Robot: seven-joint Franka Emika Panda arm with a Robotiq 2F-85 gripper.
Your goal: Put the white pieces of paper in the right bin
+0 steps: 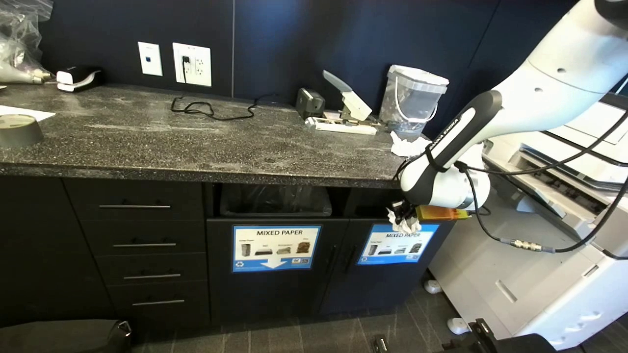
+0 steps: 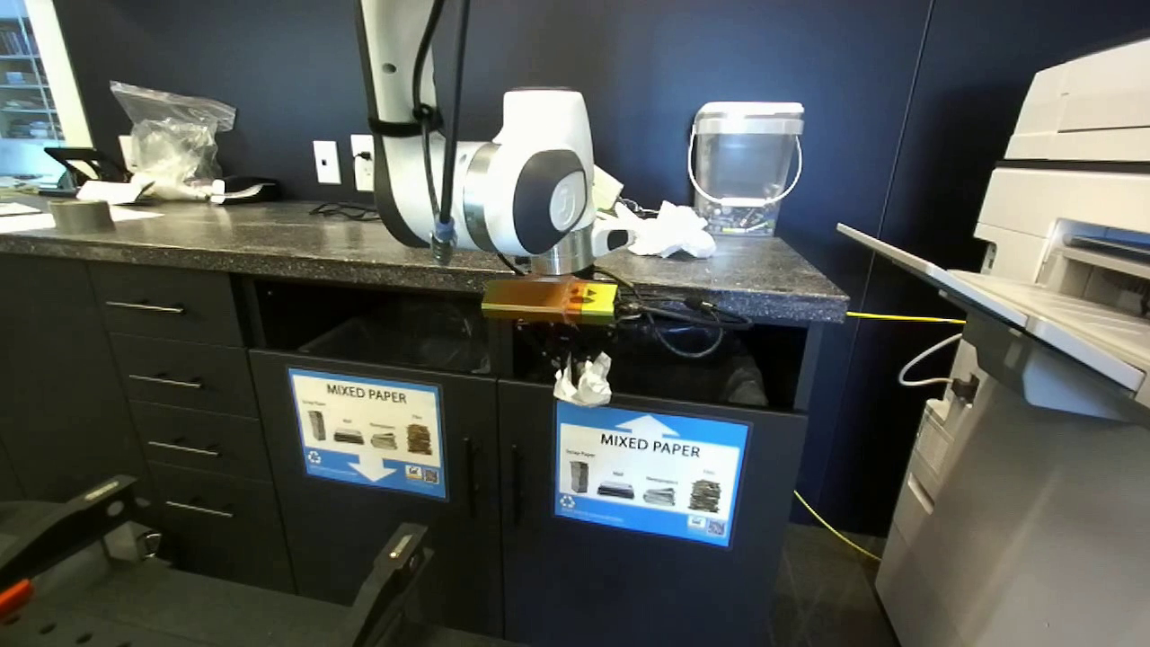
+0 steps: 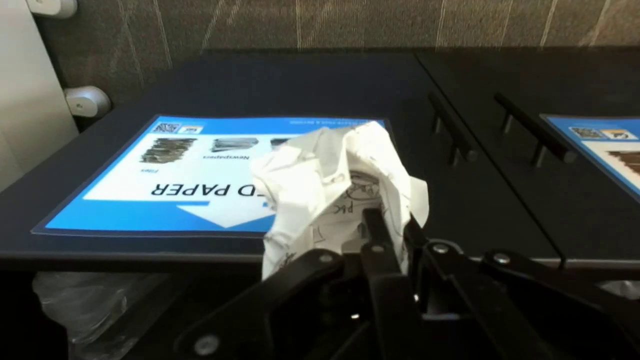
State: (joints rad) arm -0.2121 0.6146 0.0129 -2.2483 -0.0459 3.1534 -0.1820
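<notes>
The gripper (image 3: 391,227) is clamped on one end of a crumpled white piece of paper (image 2: 584,382). In both exterior views that wad hangs at the front rim of the right bin (image 2: 692,373), partly overlapping its dark opening. The wrist view shows dark pen marks on the paper, which hides part of the right bin's blue-and-white sign (image 2: 651,472); whether it touches the front panel (image 2: 647,575) is hard to tell. More crumpled white paper (image 2: 669,232) lies on the countertop (image 2: 764,261) above the right bin, partly hidden behind the arm (image 2: 539,189), perhaps in more than one wad. A clear bucket (image 2: 747,166) also stands above the right bin. A neighbouring bin (image 1: 277,201) sits just beside the right bin, and on the right bin's other side, apart from it, stands a printer (image 2: 1060,243).
</notes>
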